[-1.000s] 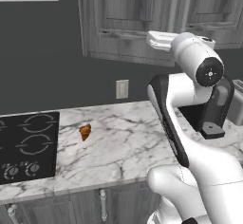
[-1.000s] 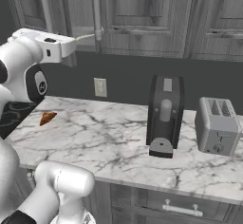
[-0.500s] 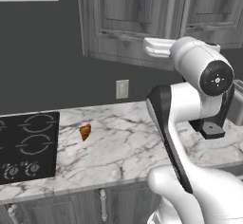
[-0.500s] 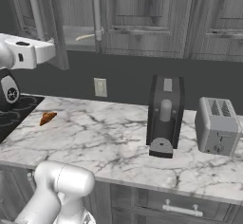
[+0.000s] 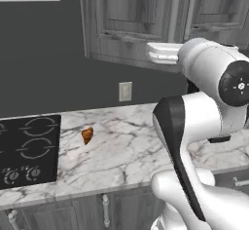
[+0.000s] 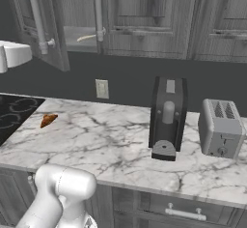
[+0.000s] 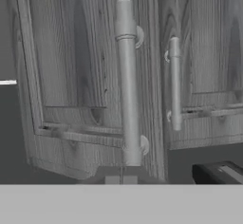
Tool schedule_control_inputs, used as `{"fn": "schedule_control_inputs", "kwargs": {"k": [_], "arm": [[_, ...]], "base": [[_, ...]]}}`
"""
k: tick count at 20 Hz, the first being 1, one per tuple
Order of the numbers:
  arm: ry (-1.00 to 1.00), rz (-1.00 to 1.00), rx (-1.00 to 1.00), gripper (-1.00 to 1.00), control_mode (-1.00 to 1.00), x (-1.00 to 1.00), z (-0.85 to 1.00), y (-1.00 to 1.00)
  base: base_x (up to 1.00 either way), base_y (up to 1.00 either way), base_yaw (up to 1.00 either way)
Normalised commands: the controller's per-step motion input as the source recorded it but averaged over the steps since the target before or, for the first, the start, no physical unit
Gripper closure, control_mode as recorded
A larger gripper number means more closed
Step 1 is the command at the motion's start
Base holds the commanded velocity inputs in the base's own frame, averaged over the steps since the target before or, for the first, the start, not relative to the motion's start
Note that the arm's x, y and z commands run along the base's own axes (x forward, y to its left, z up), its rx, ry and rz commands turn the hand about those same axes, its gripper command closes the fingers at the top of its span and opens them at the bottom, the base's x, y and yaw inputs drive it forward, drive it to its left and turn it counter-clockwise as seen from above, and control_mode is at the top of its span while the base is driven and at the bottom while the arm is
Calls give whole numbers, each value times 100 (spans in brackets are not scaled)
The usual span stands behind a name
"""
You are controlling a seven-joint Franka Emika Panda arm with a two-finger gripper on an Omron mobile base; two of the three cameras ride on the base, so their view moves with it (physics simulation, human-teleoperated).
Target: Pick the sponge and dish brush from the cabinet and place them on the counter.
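The grey cabinet (image 6: 144,14) hangs above the white marble counter (image 6: 96,140). Its left door (image 6: 53,34) stands swung partly open, and a strip of grey shelf shows in the gap. On that shelf lies the dish brush (image 6: 88,37), a pale stick of which only the handle shows. The sponge is hidden. My gripper (image 7: 121,179) is shut, its tips close together right at the lower end of the door's silver bar handle (image 7: 127,80). A second bar handle (image 7: 174,83) is to the right of it. My white hand (image 5: 163,53) reaches left at door height.
A small orange-brown pastry (image 5: 87,135) lies on the counter beside the black cooktop (image 5: 29,151). A dark coffee machine (image 6: 167,118) and a silver toaster (image 6: 222,128) stand further right. A wall outlet (image 6: 102,88) sits below the cabinet.
My hand has drawn back toward the left of the right base view. The left cabinet door has swung further open and more of the shelf shows. The gripper has closed fully.
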Motion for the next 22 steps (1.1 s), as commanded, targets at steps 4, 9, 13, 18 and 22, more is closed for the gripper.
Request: {"fn": "schedule_control_inputs", "kwargs": {"k": [4, 9, 13, 18, 22], "arm": [[-6, 3, 8, -100, -100, -21, 13, -65], [-9, 8, 12, -100, -100, -8, 13, -80], [-11, 13, 18, -100, -100, -6, 3, -67], [-1, 14, 24, -100, -100, -2, 0, -55], [7, 10, 23, -100, -100, 1, 0, -46]], "base": [[0, 0, 0], [0, 0, 0], [0, 0, 0], [0, 0, 0], [0, 0, 0]]}}
